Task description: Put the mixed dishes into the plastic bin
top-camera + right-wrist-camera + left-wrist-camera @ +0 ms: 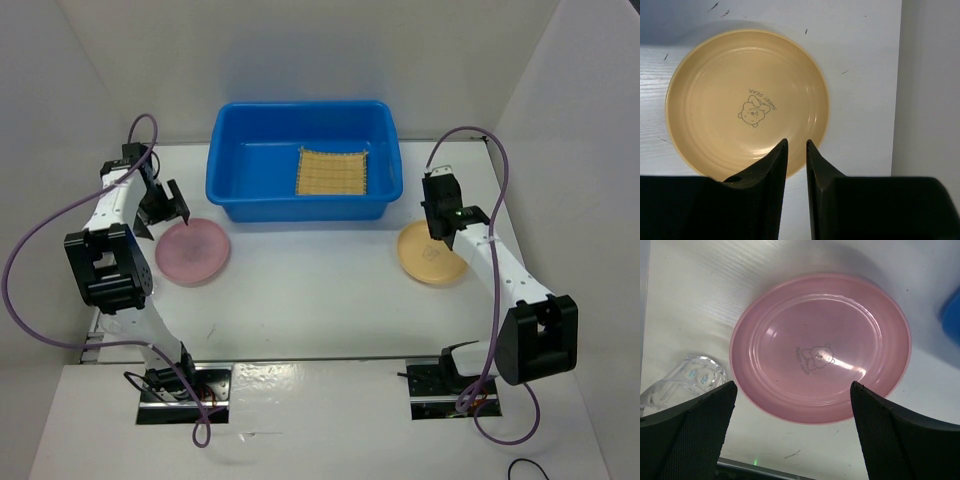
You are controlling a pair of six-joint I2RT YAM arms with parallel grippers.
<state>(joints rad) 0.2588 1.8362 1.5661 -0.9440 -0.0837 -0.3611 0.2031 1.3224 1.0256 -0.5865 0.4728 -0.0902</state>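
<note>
The pink plate (192,250) (820,347) lies on the table left of the blue plastic bin (300,206). My left gripper (165,205) (792,385) hovers over the plate's outer edge, wide open and empty. A clear plastic cup (685,380) lies on its side next to that plate. The tan-orange plate (430,255) (747,102) rests right of the bin. My right gripper (440,215) (797,141) hangs above its rim, jaws a narrow gap apart with nothing between them. The yellow woven mat (333,171) lies inside the bin.
White walls enclose the table at the back and on both sides. A corner of the bin (951,310) shows in the left wrist view. In the right wrist view the table's edge (901,100) runs close to the tan plate.
</note>
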